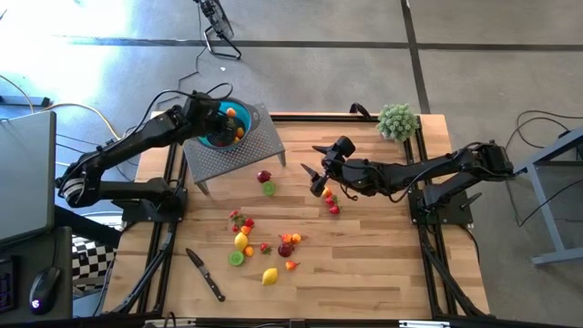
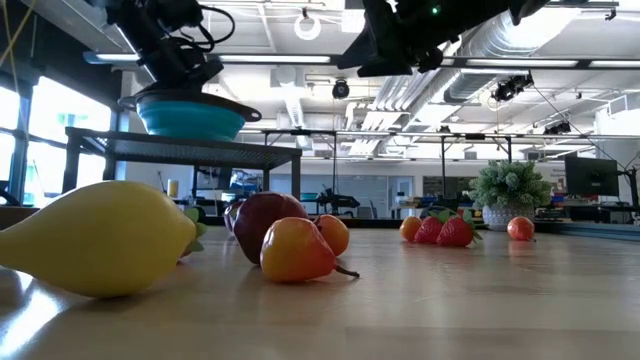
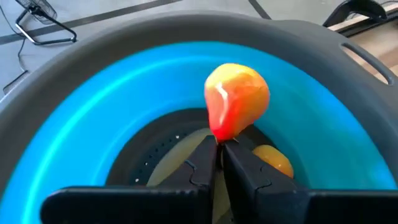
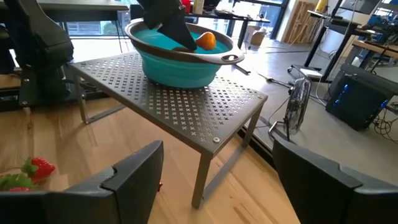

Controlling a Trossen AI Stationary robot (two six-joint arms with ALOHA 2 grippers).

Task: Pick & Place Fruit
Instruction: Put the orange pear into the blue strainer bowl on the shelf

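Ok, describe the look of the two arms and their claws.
Both arms are dark, nearly black, jointed links with black cables looped alongside. The left claw has two matte black, blocky fingers tapering to narrow tips. The right claw has two broad, flat, dark grey fingers. No markings are visible.

A grey concrete floor (image 1: 364, 27) fills the top of the high view, crossed by dark seams, with sun glare at upper left. In the low view, white ducts (image 2: 500, 40) and ceiling lamps (image 2: 307, 25) run across the top, and bright windows (image 2: 40, 140) stand at left.
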